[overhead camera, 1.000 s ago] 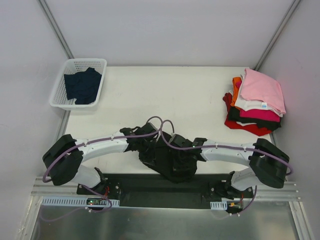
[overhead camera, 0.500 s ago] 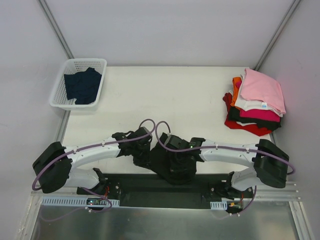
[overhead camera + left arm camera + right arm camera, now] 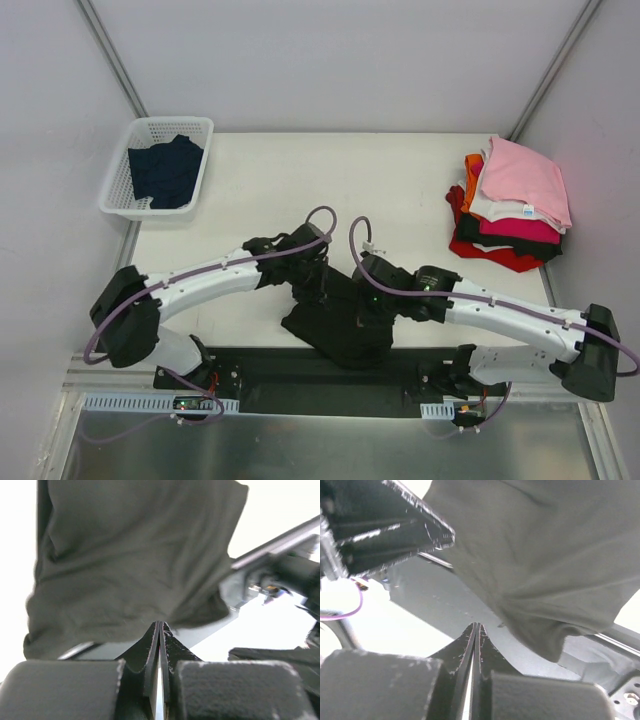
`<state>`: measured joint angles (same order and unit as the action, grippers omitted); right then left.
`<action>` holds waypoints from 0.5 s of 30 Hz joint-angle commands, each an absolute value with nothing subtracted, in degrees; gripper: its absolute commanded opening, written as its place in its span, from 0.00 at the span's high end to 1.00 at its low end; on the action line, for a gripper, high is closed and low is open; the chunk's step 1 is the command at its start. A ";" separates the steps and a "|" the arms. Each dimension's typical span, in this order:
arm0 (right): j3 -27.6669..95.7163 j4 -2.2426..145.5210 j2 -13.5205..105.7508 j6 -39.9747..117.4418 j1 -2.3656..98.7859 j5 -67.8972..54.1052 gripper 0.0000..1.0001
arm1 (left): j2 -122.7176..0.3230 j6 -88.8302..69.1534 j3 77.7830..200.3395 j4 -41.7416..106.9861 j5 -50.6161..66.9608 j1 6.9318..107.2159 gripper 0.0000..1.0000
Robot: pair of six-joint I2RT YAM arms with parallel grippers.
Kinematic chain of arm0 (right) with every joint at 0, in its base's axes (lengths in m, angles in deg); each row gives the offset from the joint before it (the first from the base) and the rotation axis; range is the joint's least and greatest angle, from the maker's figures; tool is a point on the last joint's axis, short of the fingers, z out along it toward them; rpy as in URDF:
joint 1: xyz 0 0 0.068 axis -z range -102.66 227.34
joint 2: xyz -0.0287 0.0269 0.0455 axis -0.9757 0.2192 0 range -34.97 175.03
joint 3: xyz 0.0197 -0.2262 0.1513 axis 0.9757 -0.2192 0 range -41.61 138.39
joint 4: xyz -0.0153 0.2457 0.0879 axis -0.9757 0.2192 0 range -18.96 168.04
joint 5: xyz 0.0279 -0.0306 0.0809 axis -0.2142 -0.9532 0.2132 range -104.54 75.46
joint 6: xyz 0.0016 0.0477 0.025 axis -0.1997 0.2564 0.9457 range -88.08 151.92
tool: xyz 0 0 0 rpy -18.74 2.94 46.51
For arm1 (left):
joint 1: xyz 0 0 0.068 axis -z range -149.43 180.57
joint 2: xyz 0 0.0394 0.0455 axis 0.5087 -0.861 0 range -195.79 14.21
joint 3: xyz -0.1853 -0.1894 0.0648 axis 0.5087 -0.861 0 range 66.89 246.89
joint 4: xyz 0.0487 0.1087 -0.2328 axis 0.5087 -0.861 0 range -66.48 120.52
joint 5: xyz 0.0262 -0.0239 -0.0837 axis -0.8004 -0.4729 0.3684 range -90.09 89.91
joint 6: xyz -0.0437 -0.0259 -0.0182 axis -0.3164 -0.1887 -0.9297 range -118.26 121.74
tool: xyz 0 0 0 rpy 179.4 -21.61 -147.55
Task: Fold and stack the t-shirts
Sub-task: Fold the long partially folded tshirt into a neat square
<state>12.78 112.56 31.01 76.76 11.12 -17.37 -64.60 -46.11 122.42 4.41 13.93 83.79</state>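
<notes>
My left tool [image 3: 159, 625] is pressed fully together, and the black t-shirt [image 3: 125, 555] lies below and beyond its tips, so I read it as empty. My right tool [image 3: 475, 626] is just as narrow, fingers flat against each other. The cloth bunches just beyond its tips, but I cannot tell whether any of it is caught. From above, the two tools sit close together over the shirt, which is heaped beneath and between them at the near edge of the tabletop [image 3: 380, 190]. The folded stack [image 3: 510, 205], with a pink tee [image 3: 525, 175] on top, lies well apart, ahead and outboard of my right tool. A white basket [image 3: 170, 121] holding a dark navy tee [image 3: 165, 172] sits far ahead and outboard of my left tool.
</notes>
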 commanded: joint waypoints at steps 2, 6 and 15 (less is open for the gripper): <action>9.28 114.12 32.44 78.15 12.99 -18.14 0.99 | -73.58 -39.84 128.14 2.39 12.56 83.92 1.00; 8.14 111.74 34.72 77.89 14.93 -15.25 0.99 | -79.99 -38.34 132.54 2.39 12.48 83.75 1.00; 8.84 108.57 43.87 75.25 20.73 -7.25 0.99 | -87.12 -36.76 138.08 2.48 15.03 81.20 1.00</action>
<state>8.19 109.61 40.50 76.58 18.36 -12.10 -85.34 -39.58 135.38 3.12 13.43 82.54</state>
